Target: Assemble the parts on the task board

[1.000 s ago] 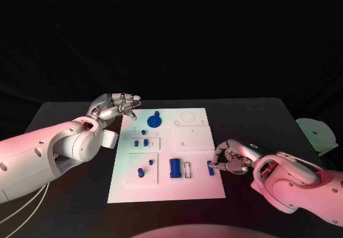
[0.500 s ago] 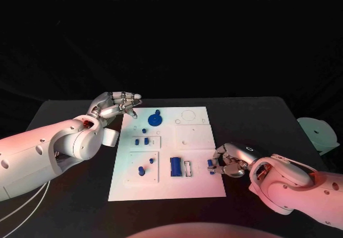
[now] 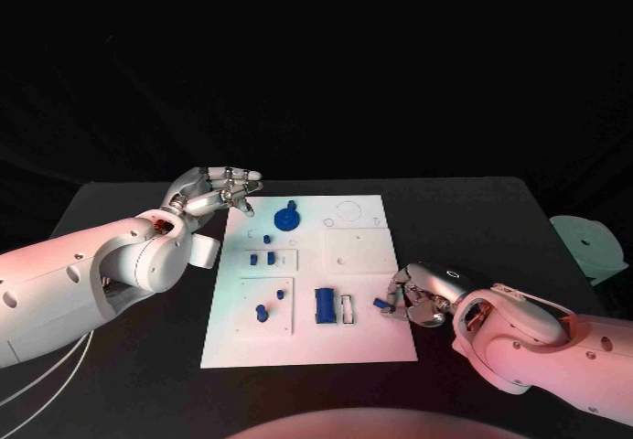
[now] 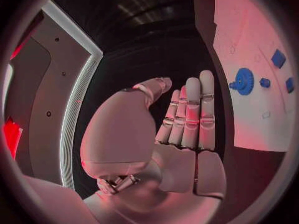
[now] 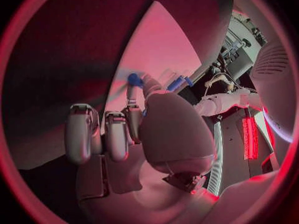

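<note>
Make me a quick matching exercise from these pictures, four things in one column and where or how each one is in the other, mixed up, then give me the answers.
Things:
1. left robot hand
2. right robot hand
3. round blue part
4. long blue part

Places or states:
A. lies near the task board's front middle
B. pinches a small blue part at the board's right edge
C. holds nothing, beside the board's far left corner
D. sits at the board's far end

Pairs: 1-C, 2-B, 3-D, 4-A
</note>
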Robot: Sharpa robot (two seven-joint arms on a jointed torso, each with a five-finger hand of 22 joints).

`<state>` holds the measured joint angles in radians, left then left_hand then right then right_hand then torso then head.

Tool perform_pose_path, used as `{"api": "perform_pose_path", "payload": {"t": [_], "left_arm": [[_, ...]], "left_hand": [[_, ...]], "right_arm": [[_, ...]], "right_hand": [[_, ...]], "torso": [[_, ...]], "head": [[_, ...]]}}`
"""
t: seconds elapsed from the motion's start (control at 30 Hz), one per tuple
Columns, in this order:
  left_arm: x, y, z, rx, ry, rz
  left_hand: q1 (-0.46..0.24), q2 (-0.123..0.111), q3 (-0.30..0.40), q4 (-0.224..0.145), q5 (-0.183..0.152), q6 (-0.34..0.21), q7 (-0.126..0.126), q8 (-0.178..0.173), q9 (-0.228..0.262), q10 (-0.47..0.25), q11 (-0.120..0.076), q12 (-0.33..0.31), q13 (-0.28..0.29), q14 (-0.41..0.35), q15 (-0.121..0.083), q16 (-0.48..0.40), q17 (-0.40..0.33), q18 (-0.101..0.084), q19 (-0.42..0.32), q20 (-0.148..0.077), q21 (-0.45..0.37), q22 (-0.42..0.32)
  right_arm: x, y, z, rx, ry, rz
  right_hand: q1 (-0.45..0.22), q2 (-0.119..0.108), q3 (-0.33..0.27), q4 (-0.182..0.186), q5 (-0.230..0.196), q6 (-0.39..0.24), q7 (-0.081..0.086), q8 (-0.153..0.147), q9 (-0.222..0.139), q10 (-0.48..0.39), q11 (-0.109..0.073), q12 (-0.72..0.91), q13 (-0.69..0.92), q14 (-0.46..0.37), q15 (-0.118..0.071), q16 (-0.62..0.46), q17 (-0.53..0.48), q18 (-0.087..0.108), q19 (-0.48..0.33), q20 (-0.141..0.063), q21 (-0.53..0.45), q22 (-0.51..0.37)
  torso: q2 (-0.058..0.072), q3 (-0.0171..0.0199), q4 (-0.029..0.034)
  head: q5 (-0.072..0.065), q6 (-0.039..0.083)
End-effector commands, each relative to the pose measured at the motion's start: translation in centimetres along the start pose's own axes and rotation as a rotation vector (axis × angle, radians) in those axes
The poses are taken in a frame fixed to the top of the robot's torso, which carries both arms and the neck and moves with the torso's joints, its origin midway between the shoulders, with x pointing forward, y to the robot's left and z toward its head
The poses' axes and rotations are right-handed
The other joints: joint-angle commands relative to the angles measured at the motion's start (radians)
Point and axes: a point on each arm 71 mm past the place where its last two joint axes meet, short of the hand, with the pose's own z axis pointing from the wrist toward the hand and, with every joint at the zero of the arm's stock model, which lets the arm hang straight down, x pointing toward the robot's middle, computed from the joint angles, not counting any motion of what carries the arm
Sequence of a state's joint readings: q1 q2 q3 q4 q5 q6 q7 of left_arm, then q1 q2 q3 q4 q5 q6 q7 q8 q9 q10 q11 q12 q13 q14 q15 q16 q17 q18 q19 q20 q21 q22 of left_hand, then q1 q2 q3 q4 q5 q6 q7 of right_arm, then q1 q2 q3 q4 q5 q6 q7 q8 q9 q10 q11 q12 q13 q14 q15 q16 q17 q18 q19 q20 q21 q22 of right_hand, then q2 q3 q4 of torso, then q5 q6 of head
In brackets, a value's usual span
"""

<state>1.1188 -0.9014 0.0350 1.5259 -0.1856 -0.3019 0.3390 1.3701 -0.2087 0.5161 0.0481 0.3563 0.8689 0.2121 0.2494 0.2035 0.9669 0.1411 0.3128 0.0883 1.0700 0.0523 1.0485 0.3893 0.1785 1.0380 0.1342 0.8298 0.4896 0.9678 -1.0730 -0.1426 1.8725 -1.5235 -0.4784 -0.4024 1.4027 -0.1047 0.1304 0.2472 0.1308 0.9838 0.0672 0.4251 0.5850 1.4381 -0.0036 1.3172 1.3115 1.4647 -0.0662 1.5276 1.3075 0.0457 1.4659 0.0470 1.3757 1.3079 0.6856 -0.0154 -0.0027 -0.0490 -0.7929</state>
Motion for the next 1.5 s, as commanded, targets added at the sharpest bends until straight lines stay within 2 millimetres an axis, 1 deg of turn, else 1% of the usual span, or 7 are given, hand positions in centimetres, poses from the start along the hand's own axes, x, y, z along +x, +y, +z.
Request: {"api": "perform_pose_path", "payload": {"t": [0.03,0.17,0.27,0.33,0.57,0.93,1.5], "left_arm": [[0.2,-0.1,0.0,0.011,0.018,-0.011],[0.2,-0.1,0.0,0.010,0.018,-0.011],[0.2,-0.1,0.0,0.010,0.017,-0.011],[0.2,-0.1,0.0,0.010,0.017,-0.011],[0.2,-0.1,0.0,0.009,0.016,-0.010],[0.3,-0.1,0.0,0.009,0.015,-0.010],[0.3,-0.1,0.0,0.010,0.020,-0.012]], "left_hand": [[0.006,0.006,-0.003,-0.006,0.003,-0.009,0.000,0.003,-0.001,-0.007,0.001,0.006,0.001,-0.005,0.000,0.006,-0.001,0.007,0.007,0.001,-0.005,-0.001],[0.006,0.006,-0.003,-0.006,0.003,-0.009,0.000,0.003,-0.001,-0.007,0.001,0.006,0.001,-0.005,0.000,0.006,-0.001,0.007,0.007,0.001,-0.005,-0.001],[0.006,0.006,-0.003,-0.006,0.003,-0.009,0.000,0.003,-0.001,-0.007,0.001,0.006,0.001,-0.005,0.000,0.006,-0.001,0.007,0.007,0.001,-0.005,-0.001],[0.006,0.006,-0.003,-0.006,0.003,-0.009,0.000,0.003,-0.001,-0.007,0.001,0.006,0.001,-0.005,0.000,0.006,-0.001,0.007,0.007,0.001,-0.005,-0.001],[0.007,0.007,-0.003,-0.007,0.003,-0.009,0.000,0.003,-0.001,-0.009,0.001,0.009,0.001,-0.006,0.000,0.006,-0.002,0.007,0.008,0.001,-0.006,-0.002],[0.007,0.007,-0.003,-0.007,0.003,-0.009,0.000,0.003,-0.001,-0.009,0.001,0.009,0.001,-0.006,0.000,0.006,-0.002,0.007,0.008,0.001,-0.006,-0.002],[0.007,0.009,-0.003,-0.006,0.003,-0.009,0.000,0.004,-0.001,-0.010,0.001,0.011,0.001,-0.006,0.000,0.007,-0.002,0.006,0.009,0.001,-0.006,-0.002]], "right_arm": [[1.0,-0.4,-0.1,0.025,0.055,-0.062],[1.1,-0.3,0.0,0.022,0.049,-0.081],[1.1,-0.1,0.0,0.018,0.041,-0.084],[1.0,0.0,-0.1,0.013,0.033,-0.080],[0.7,0.8,-0.4,-0.002,0.005,-0.032],[0.0,2.5,-0.4,-0.008,-0.014,0.168],[1.3,3.9,0.9,0.016,0.068,0.302]], "right_hand": [[0.035,0.009,0.025,-0.010,-0.002,0.009,-0.004,-0.008,-0.004,-0.001,-0.007,-0.006,0.058,0.080,-0.006,-0.005,0.134,-0.008,0.036,-0.008,0.004,0.212],[0.073,-0.004,0.107,-0.027,-0.018,0.023,-0.006,-0.021,-0.006,0.000,-0.010,-0.006,0.060,0.080,-0.008,-0.005,0.136,-0.008,0.038,-0.011,0.007,0.213],[0.083,-0.017,0.182,-0.041,0.004,0.032,-0.007,-0.027,-0.006,-0.001,-0.012,-0.006,0.062,0.080,-0.009,-0.005,0.137,-0.009,0.038,-0.012,0.008,0.214],[0.055,-0.043,0.259,-0.047,0.021,0.039,-0.006,-0.029,0.002,0.001,-0.014,-0.006,0.063,0.080,-0.009,-0.005,0.139,-0.009,0.039,-0.013,0.009,0.214],[-0.009,-0.076,0.374,-0.077,0.067,0.032,-0.013,-0.018,0.031,0.009,-0.016,-0.003,0.067,0.082,-0.012,-0.003,0.144,-0.010,0.042,-0.014,0.017,0.216],[-0.088,-0.079,0.431,-0.074,0.083,0.019,-0.012,-0.005,0.060,0.015,-0.015,0.000,0.071,0.083,-0.013,-0.002,0.148,-0.012,0.045,-0.015,0.023,0.218],[-0.183,-0.089,0.442,-0.057,0.101,0.015,-0.009,0.002,0.081,0.017,-0.012,0.002,0.074,0.083,-0.010,-0.001,0.151,-0.010,0.043,-0.013,0.016,0.216]], "torso": [[0.000,-0.0004,0.0003],[0.000,-0.0006,0.0012],[0.000,-0.0008,0.0014],[0.000,-0.0010,0.0012],[-0.001,-0.0011,-0.0001],[-0.001,-0.0008,-0.0013],[0.001,-0.0002,0.0008]], "head": [[0.001,0.000],[0.001,-0.001],[0.001,0.000],[0.002,0.000],[0.005,0.001],[0.003,0.002],[0.005,0.001]]}}
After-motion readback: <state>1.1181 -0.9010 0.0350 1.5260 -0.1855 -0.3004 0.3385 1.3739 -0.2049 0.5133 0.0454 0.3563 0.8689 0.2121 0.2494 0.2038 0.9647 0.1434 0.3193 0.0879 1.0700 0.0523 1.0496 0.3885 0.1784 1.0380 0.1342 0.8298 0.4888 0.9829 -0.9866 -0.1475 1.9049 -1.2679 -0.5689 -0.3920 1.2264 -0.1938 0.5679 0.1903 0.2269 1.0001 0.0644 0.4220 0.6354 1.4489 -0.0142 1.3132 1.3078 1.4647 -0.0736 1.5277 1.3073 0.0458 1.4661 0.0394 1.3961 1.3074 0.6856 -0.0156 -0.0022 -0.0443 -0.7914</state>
